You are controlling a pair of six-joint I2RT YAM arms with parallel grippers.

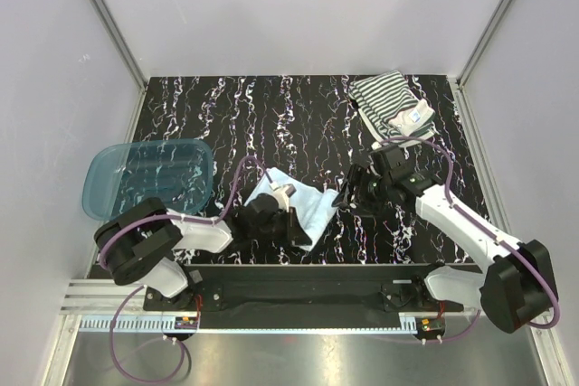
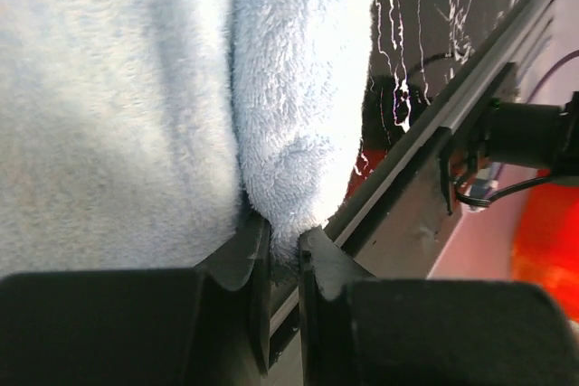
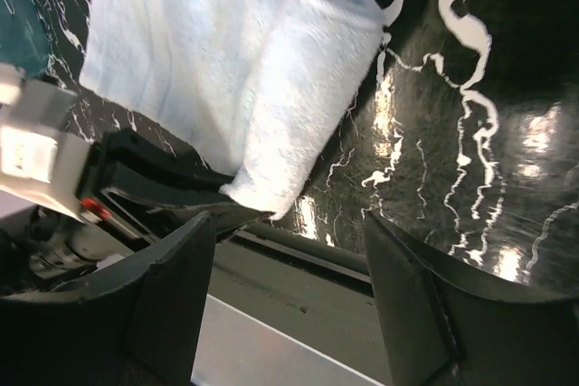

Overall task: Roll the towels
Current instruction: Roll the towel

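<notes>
Clenched left gripper [image 2: 282,246] pinches the rolled end of the fluffy light blue towel [image 2: 298,88] near the front of the marbled desk [image 1: 271,115]; right gripper [image 3: 285,232] gapes released beside it. Only overhead shows the striped towel [image 1: 389,104] lying far right.

Your top view looks steeply down from behind the rail [image 1: 308,288] at the bottom of its frame, far enough off to take in the whole table [image 1: 271,124]. Your left wrist view sits hard against the blue towel [image 2: 298,88], looking out over the left gripper [image 2: 282,240]; your right wrist view, a little farther back, shares that towel in its upper left.
</notes>
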